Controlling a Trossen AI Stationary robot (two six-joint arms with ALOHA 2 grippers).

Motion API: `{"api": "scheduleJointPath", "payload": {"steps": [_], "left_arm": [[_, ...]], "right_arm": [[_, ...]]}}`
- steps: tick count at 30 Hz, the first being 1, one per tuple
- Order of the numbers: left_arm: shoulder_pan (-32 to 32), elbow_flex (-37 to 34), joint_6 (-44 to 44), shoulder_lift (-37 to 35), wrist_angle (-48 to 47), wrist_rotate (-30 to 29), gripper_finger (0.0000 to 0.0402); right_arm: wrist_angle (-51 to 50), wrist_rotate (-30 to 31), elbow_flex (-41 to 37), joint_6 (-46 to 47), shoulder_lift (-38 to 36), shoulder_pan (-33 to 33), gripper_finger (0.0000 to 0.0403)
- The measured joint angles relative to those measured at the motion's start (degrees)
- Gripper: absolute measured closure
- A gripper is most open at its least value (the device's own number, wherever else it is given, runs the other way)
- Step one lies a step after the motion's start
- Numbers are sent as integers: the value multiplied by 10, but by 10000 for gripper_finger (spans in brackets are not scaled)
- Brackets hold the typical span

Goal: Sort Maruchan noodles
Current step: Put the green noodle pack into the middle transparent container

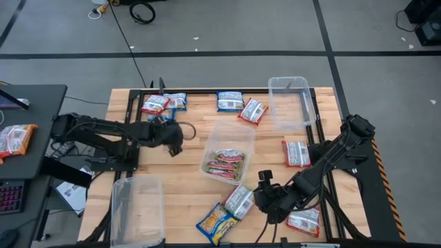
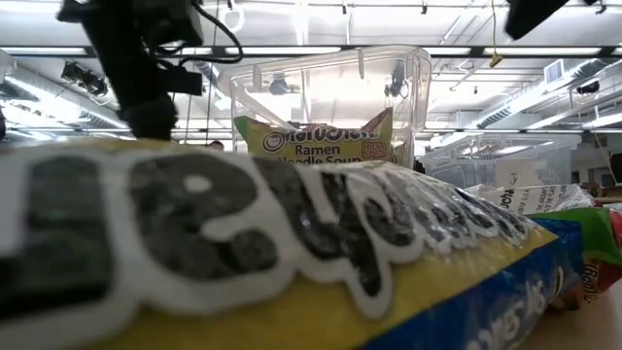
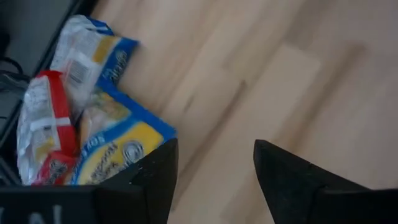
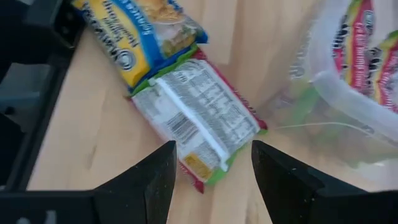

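Filling the low view right against the lens was a blue-and-yellow packet (image 2: 292,262), its black-and-white lettering blurred; behind it a clear tub (image 2: 326,97) held an upright yellow ramen packet (image 2: 316,141).

From above, the wooden worktop (image 1: 186,179) carried the noodle packets in scattered groups. At the far left corner lay a red-and-white packet (image 1: 154,104) just beside a blue one (image 1: 177,101). Near the middle of the far edge sat another blue packet (image 1: 230,100) with a red-and-white one (image 1: 253,111) beside it. The centre tub (image 1: 227,153) held three silvery green-pink packets (image 1: 225,164). An empty tub (image 1: 289,102) stood at the far right corner and another (image 1: 136,208) at the near left corner. Along the right edge lay a red-and-white packet (image 1: 297,153); a further one (image 1: 304,221) sat at the near right corner.

The left tool (image 1: 173,143) hovered over bare wood near the far left group, its fingers (image 3: 152,180) spread with nothing between them. The right tool (image 1: 265,198) hung near the near edge, fingers (image 4: 158,174) spread and empty, just above a silvery packet (image 4: 196,118) lying label-down, which touched a blue-and-yellow packet (image 4: 143,34) beside it.
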Motion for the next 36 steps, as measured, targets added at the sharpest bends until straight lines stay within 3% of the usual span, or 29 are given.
{"api": "scheduleJointPath", "payload": {"steps": [4, 8, 15, 22, 28, 32, 36], "left_arm": [[48, 0, 27, 16, 54, 42, 200], [28, 0, 105, 55, 105, 90, 205], [-44, 0, 138, 103, 147, 64, 205], [-59, 0, 117, 105, 128, 55, 205], [-65, 0, 105, 105, 120, 55, 205], [-65, 0, 98, 105, 113, 55, 205], [-65, 0, 92, 105, 111, 55, 205]], "right_arm": [[-2, 25, 0, 4, 0, -3, 190], [16, 37, -16, 11, 0, -4, 190], [216, -26, -128, -94, 1, 9, 190], [278, 6, -169, -216, 19, 18, 190], [286, -1, -146, -277, 123, 20, 190], [256, 85, -103, -294, 170, 25, 190], [251, 101, -88, -288, 194, 23, 196]]}}
